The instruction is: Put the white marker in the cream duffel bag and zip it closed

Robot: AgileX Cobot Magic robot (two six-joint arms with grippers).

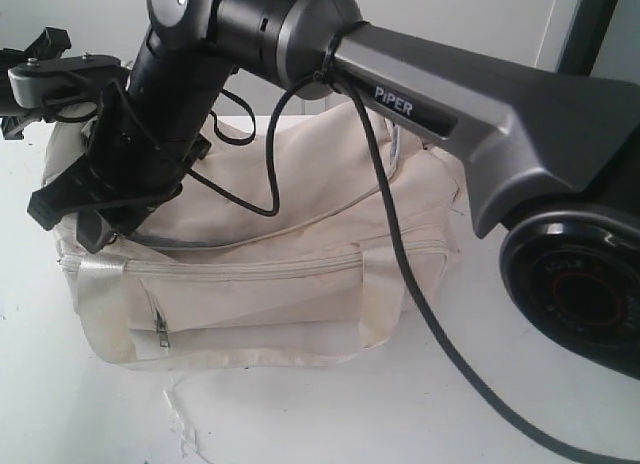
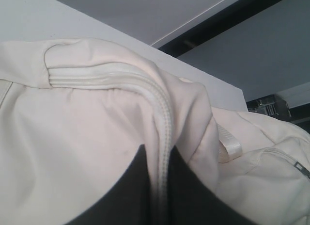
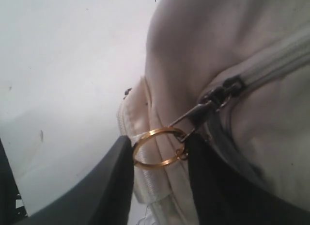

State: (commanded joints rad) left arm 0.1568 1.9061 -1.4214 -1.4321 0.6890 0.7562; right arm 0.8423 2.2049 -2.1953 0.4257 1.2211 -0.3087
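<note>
the cream duffel bag [image 1: 290, 304] sits mid-view on the white table [image 1: 80, 404]. my right gripper [image 3: 160, 143] is at the bag's 9 o'clock end, jaws clamped on the gold ring [image 3: 160, 131] that hangs from the zip pull [image 3: 203, 108]. my left gripper [image 2: 159, 152], near 10 o'clock, is pinched on a fold of the bag along its zip seam [image 2: 111, 77].

Bright, even, diffuse light — white table [image 1: 300, 414] nearly blown out, cream duffel bag [image 1: 300, 284] pale and low-contrast. Faint soft shadow under its near edge. Wrist views blurred close up — gold ring [image 3: 154, 166] sharpest.
</note>
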